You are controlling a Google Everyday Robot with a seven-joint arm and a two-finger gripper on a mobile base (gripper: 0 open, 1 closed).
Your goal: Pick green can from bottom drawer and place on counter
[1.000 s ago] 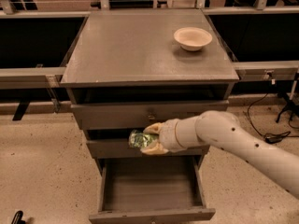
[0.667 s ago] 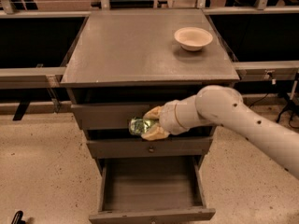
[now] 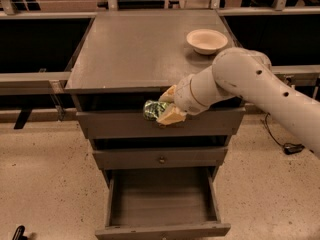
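1. Gaping open nearest the camera, the bottom drawer (image 3: 162, 201) is a shallow grey box over speckled flooring.
2. Higher, the gripper (image 3: 162, 107) clamps the green can (image 3: 151, 109) before the top drawer (image 3: 115, 125), just below the front edge of the counter (image 3: 135, 54).
3. Farther back, a cream bowl (image 3: 206, 40) sits on that matte grey top, toward its right.

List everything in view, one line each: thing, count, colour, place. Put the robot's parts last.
counter: one, grey, top of the cabinet
bowl: one, cream, back right of the counter
green can: one, green and white, held in front of the top drawer, below counter level
upper drawers: two, grey, pushed in
bottom drawer: one, grey, pulled open
cable: one, black, floor at right
arm: one, white, reaching in from the right
gripper: one, tan fingers, closed on the green can
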